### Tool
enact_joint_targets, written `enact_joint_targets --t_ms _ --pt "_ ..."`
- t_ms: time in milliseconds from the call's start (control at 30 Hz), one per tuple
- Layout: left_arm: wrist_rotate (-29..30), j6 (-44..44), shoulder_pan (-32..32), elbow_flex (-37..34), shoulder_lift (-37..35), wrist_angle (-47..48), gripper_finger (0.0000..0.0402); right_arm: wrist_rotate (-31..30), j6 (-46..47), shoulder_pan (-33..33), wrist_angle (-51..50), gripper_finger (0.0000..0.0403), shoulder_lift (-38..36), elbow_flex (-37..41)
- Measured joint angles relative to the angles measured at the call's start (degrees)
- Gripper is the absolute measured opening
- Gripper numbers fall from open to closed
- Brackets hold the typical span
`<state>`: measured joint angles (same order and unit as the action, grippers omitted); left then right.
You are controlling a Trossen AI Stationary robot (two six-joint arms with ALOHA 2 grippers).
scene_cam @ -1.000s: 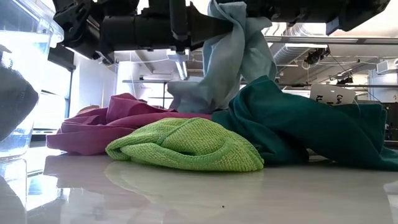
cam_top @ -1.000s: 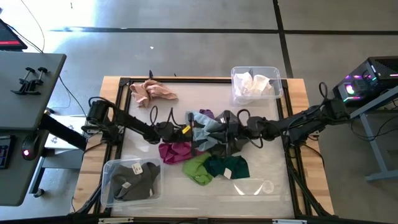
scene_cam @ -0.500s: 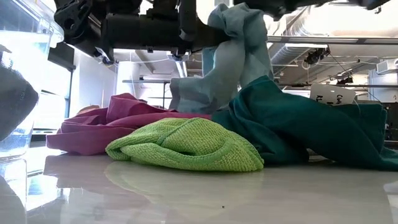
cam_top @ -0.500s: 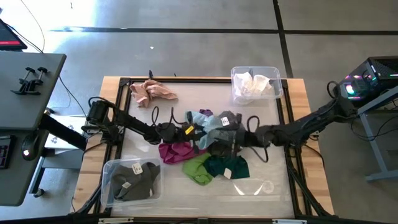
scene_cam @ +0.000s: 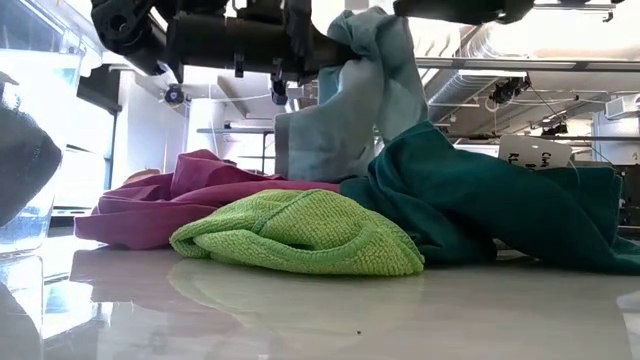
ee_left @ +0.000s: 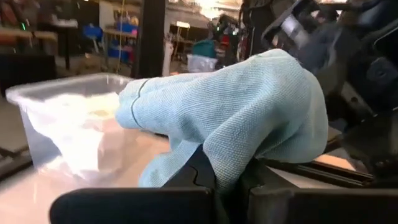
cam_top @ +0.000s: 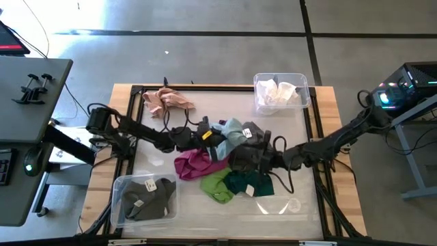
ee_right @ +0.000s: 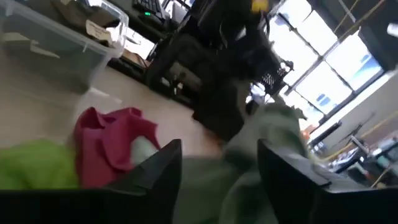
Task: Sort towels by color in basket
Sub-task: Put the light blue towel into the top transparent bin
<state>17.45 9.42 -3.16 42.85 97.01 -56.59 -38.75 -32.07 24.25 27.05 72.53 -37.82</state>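
- At the middle of the pale desk [cam_top: 300,137], the left tool [cam_top: 217,139] is clamped on a soft pale teal cloth [cam_top: 231,130], which hangs lifted above the heap (the low view shows it draped down from the dark arm).
- Just right of it, the right tool [cam_top: 247,157] stands with its dark fingers [ee_right: 155,168] apart, high over a crumpled grey cloth [cam_top: 247,152] and gripping nothing.
- Under the raised cloth lies the heap: a magenta cloth [cam_top: 194,164], a lime green ribbed cloth [cam_top: 216,186] in front of it and a dark green cloth [cam_top: 251,183] touching the lime one on its right.
- A peach-pink cloth [cam_top: 166,101] lies alone near the far left corner, well apart from the heap.
- The clear plastic bin [cam_top: 123,188] at the near left holds dark grey cloths [cam_top: 147,200], one with a white tag.
- Another clear plastic bin [cam_top: 304,78] at the far right holds white cloths [cam_top: 280,92].
- A third clear container [cam_top: 281,203] lies at the near edge, just beside the dark green cloth.
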Motion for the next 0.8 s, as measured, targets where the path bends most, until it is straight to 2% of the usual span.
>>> enact_joint_targets --t_ms 167,333,533,667,800 --pt "-5.1 6.1 2.4 0.0 0.0 0.8 0.0001 3.1 -9.1 -2.8 -0.2 0.0287 0.7 0.0" --pt "-12.7 11.9 4.0 0.0 0.0 0.4 0.0001 3.1 -16.6 -6.6 0.6 0.0304 4.4 0.0" --pt "-17.1 14.1 4.7 0.0 0.0 -0.2 0.0001 1.0 -19.6 -9.2 8.2 0.0283 10.0 0.0" --pt "-19.4 14.5 4.7 0.0 0.0 -0.1 0.0001 0.7 -23.3 -10.0 13.4 0.0249 13.0 0.0" --pt "-23.2 14.4 4.7 0.0 0.0 -0.3 0.0004 0.8 -24.1 -10.9 14.3 0.0204 14.5 0.0"
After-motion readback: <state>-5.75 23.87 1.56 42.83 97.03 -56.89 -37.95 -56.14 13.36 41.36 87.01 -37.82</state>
